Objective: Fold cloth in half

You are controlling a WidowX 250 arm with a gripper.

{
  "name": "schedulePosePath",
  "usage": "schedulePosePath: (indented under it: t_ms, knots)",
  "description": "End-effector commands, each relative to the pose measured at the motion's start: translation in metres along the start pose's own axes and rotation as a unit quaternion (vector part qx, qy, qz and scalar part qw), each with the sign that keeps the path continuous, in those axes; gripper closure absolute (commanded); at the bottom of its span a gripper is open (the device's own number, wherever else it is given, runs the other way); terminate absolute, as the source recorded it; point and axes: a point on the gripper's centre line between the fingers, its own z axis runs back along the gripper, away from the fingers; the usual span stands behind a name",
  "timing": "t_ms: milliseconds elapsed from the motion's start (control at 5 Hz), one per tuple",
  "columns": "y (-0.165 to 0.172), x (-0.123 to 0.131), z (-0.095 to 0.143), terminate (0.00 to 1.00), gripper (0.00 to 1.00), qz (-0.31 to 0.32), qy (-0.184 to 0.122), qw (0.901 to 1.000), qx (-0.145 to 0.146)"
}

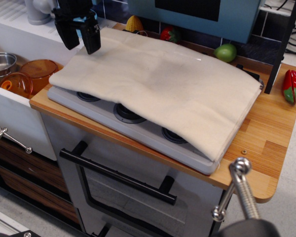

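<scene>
The cream cloth (158,86) lies over the grey toy stovetop (128,131), covering most of it; its edges look doubled at the right front corner. My black gripper (81,43) hangs at the cloth's back left corner, just above and beside the edge. Its two fingers (92,39) stand apart with nothing between them, so it is open and empty.
A sink at left holds an orange bowl (38,69), an orange cup (18,83) and a metal pot (0,64). A green fruit (226,52), a red pepper (292,86), a strawberry (169,33) and a yellow toy (133,23) sit along the back. A metal handle (239,190) stands at the front right.
</scene>
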Motion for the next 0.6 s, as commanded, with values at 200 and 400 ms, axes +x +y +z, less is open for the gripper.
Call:
schedulePosePath:
  t_ms: [200, 400]
  knots:
    - [0.007, 0.007, -0.011, 0.00, 0.00, -0.020, -0.030, 0.9993, 0.010]
    - [-0.004, 0.000, -0.016, 0.00, 1.00, -0.007, -0.031, 0.9995, -0.008]
